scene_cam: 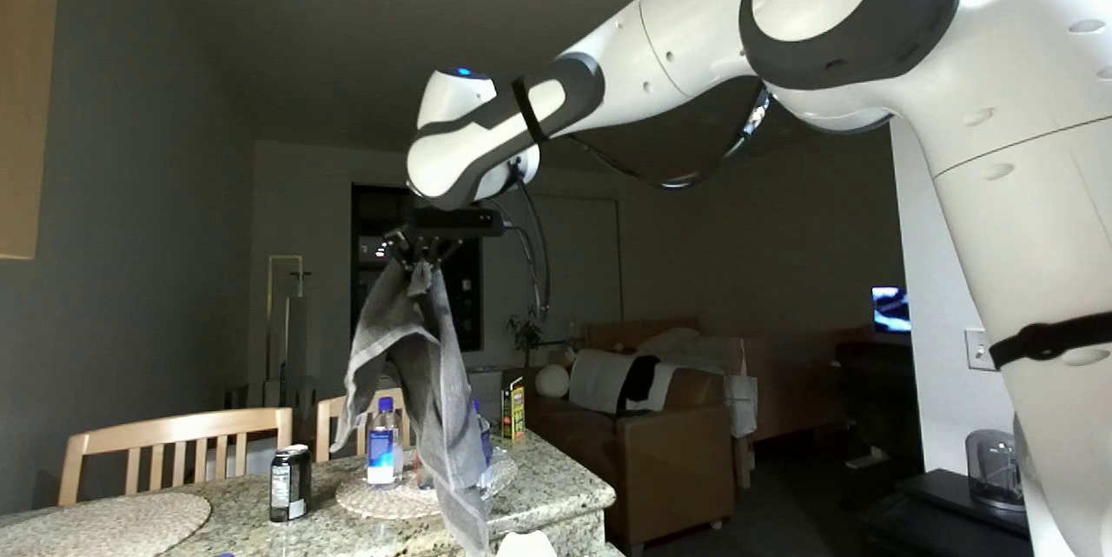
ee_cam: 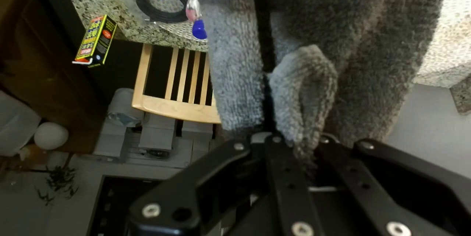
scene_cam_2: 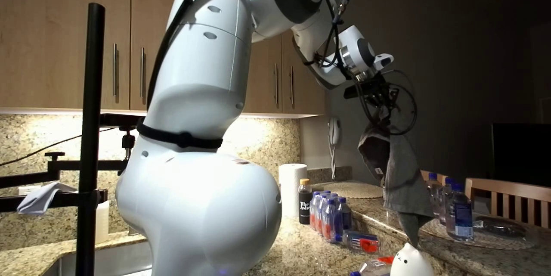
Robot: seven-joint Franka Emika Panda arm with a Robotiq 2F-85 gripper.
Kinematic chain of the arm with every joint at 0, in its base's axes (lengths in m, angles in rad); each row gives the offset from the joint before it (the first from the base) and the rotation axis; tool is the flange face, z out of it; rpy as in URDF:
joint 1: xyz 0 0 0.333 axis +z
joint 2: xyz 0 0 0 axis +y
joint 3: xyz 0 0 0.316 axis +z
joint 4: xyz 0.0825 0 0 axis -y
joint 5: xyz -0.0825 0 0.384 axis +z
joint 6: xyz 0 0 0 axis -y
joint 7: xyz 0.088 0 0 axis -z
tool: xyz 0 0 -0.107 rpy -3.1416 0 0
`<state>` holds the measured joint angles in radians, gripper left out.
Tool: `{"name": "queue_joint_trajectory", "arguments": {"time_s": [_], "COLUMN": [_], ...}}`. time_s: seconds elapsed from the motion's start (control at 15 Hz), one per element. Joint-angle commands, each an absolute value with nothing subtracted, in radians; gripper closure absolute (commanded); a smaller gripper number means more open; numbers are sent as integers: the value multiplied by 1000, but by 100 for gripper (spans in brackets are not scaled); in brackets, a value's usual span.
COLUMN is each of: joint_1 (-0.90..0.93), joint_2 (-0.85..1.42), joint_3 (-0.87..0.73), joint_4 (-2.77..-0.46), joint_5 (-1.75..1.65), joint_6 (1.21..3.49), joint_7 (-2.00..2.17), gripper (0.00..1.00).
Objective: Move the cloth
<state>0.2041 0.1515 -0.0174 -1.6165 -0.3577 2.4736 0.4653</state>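
Note:
The grey cloth [scene_cam: 439, 392] hangs in long folds from my gripper [scene_cam: 423, 261], high above the stone counter. In an exterior view the cloth [scene_cam_2: 404, 177] narrows to a low tip just above a white cat-shaped object [scene_cam_2: 411, 262]; whether they touch I cannot tell. There my gripper [scene_cam_2: 384, 106] is partly hidden by cables. In the wrist view the gripper [ee_cam: 301, 145] is shut on a bunched part of the cloth [ee_cam: 360, 37], with a small loop of fabric standing between the fingers. The cloth hides part of the counter and of the bottles behind it.
Clear bottles with blue caps [scene_cam: 380, 448] stand on a round woven mat [scene_cam: 382, 500] on the raised counter. A black can [scene_cam: 290, 483] and a yellow box [scene_cam: 513, 409] are near. More bottles [scene_cam_2: 329, 220] stand on the lower counter. Wooden chairs [scene_cam: 182, 431] line the far side.

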Motion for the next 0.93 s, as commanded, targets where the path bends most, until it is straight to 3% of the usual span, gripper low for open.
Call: {"name": "queue_joint_trajectory", "arguments": {"time_s": [0.0,0.4,0.87], "joint_1": [225,212,225], "joint_2": [73,-134,-227], "joint_3": [37,137,242], "joint_4": [-1600,-1768,-1959], "joint_5": [-331,-186,-196], "joint_6": [2307,2072,2059], "joint_7": [492,369,431], "gripper": [91,92,92]}}
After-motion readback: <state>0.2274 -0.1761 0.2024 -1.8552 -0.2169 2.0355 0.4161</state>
